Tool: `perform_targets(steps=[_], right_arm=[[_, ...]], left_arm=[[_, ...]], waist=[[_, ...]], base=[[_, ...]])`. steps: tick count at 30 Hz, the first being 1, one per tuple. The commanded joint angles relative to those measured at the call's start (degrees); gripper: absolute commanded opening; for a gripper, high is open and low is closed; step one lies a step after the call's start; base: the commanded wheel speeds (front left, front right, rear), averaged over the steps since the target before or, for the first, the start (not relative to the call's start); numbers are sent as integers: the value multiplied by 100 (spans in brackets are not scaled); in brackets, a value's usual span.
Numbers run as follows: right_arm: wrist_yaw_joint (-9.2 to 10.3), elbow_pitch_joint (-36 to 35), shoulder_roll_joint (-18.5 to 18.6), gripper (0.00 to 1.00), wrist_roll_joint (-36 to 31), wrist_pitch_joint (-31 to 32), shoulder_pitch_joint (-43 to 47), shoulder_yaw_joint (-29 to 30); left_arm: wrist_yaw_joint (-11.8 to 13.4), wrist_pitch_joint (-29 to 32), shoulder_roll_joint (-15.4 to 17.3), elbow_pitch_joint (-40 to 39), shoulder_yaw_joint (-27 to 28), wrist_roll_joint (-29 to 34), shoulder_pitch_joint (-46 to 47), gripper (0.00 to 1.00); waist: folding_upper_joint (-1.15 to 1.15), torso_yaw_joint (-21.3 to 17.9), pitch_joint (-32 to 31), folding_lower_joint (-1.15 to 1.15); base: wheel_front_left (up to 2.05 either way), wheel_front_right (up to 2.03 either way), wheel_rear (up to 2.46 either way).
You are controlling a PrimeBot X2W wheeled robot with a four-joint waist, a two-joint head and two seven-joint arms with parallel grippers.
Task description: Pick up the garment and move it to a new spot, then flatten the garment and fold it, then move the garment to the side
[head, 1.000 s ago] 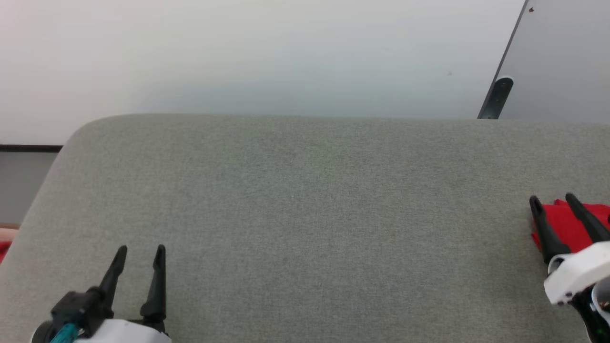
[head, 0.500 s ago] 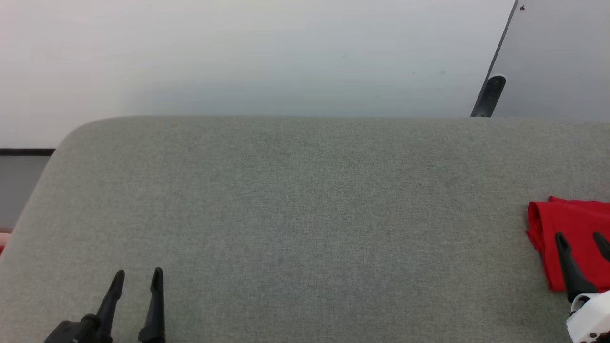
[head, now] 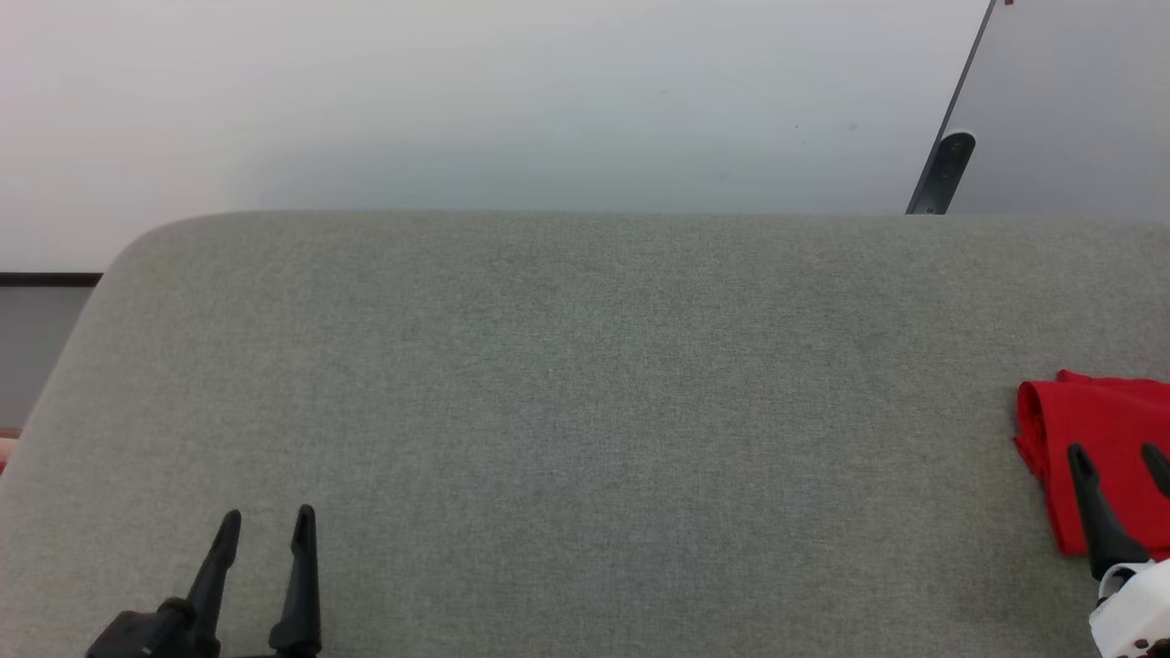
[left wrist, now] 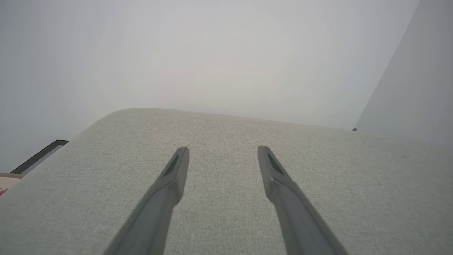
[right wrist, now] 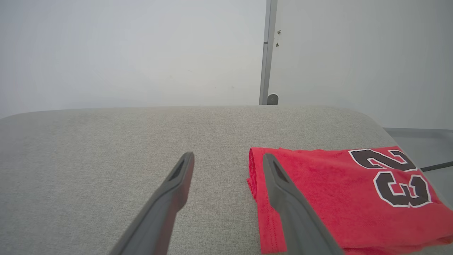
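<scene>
From the head camera, I see the grey cushion [head: 585,366] bare across its middle. The shirt [head: 1101,411], red and folded, lies at its far right end and runs off the edge of the picture. My left gripper [head: 270,514] sits at the lower left, jaws spread and holding nothing. My right gripper [head: 1115,452] hovers over the near part of the shirt, jaws also spread and nothing pinched between them.

The left wrist camera shows the left gripper's two fingers [left wrist: 173,184] wide apart above plain cushion, with no cloth near them.

In the right wrist camera the shirt [right wrist: 336,198] lies as a flat, tidy rectangle with its black number [right wrist: 393,177] facing up. One finger [right wrist: 283,191] crosses its folded left edge and the other is over bare cushion. I cannot tell whether that finger touches the cloth.

I judge the fold done and the shirt set to the side, so this is the tail of the last step. Next I would draw the right arm straight back and up, so no fingertip drags the folded edge.
</scene>
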State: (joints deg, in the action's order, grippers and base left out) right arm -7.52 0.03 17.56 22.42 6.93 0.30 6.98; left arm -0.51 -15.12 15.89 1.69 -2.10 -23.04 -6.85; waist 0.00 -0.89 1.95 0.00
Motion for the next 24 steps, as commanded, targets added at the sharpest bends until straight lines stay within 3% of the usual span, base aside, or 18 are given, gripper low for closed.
perform_targets(steps=[1,16,17,24], right_arm=[[6,-38,-27,100,-71,6,1,14],[6,-67,2,100,-9,41,-32,-1],[1,-45,-13,0,-12,22,-5,-3],[0,252,-233,0,244,30,34,-24]], left_arm=[[29,0,-18,-29,1,40,31,100],[127,0,-92,-4,111,-69,78,100],[104,1,-96,-3,101,-61,19,0],[72,84,-268,260,68,-322,-8,0]], waist=[[0,6,13,0],[0,12,115,0],[0,10,112,0],[0,12,112,0]], base=[[0,0,0],[0,0,0],[0,0,0],[0,0,0]])
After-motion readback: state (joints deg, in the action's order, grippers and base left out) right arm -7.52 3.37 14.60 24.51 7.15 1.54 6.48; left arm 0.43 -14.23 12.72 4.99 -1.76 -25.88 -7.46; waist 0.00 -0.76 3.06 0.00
